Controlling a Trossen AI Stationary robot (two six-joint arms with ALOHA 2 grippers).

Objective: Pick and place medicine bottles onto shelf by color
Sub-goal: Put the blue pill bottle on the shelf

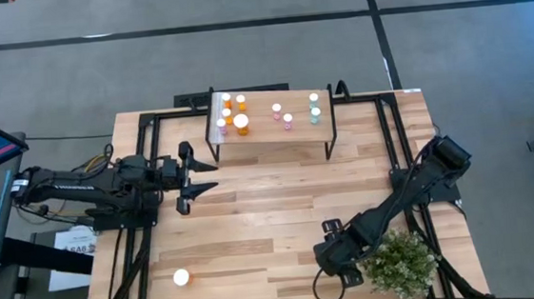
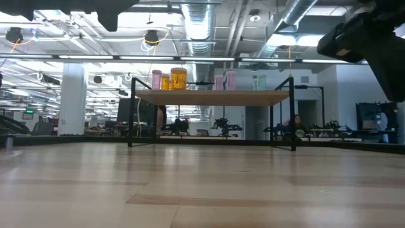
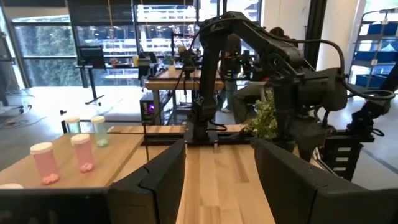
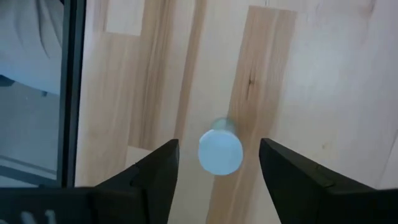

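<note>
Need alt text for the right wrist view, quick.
Looking down on the wood table, a white-capped bottle stands between the open right pincer's two dark fingers, touching neither. The table's edge and floor show at one side.

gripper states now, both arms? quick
Left gripper: jaws open, empty, beside the shelf.
Right gripper: jaws open, straddling a white-capped bottle on the table, not gripping.

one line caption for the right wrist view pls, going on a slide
Right tool open, looking straight down on a white-capped bottle standing between its fingers on the wooden table.
</note>
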